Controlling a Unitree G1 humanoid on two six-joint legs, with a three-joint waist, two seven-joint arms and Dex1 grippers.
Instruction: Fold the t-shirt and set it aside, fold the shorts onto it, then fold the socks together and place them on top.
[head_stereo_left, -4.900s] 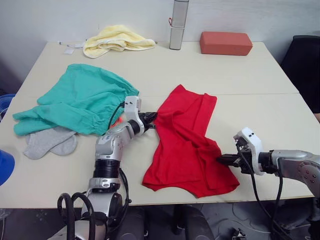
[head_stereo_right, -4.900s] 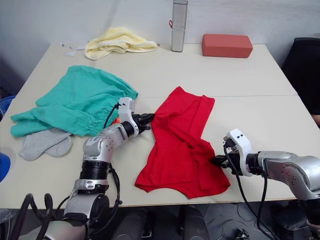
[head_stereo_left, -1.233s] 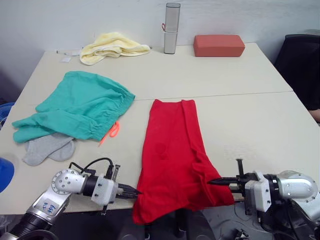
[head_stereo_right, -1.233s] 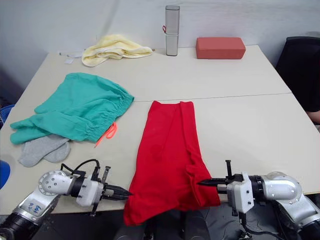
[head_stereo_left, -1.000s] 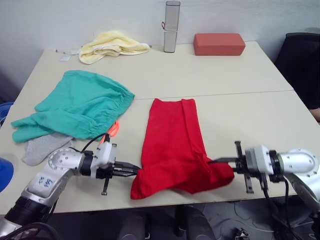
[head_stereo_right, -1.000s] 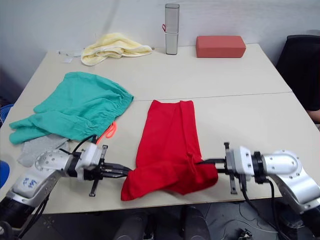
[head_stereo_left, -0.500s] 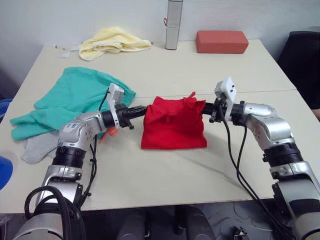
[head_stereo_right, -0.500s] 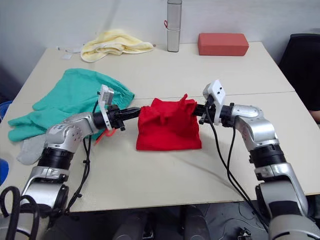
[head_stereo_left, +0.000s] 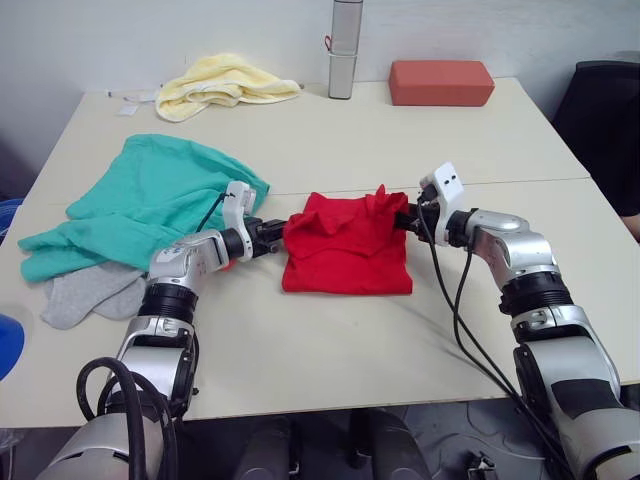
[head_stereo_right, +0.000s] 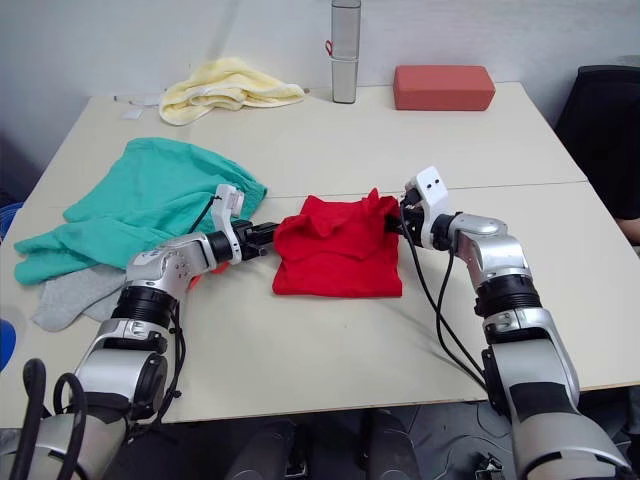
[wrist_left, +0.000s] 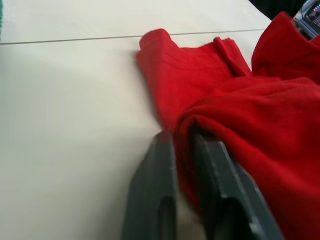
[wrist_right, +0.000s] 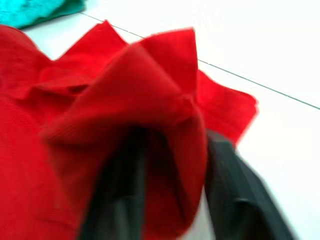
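The t-shirt (head_stereo_left: 345, 255) lies folded at mid tabletop (head_stereo_left: 480, 130), betw. both grippers. Left gripper (head_stereo_left: 276, 232) and right gripper (head_stereo_left: 404, 218) jaws are opening at its side edges. Soft, light, floppy fabric; best held by corners.

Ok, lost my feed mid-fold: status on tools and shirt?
Left tool and right tool both opening at the t-shirt. Shirt folded into a compact square, resting on the table. Shorts lie close beside the left arm.

We list: cream two-panel table (head_stereo_left: 330, 360) mid-frame; plain grey-white wall (head_stereo_left: 150, 30) along top; black chair (head_stereo_left: 605, 110) at right edge.
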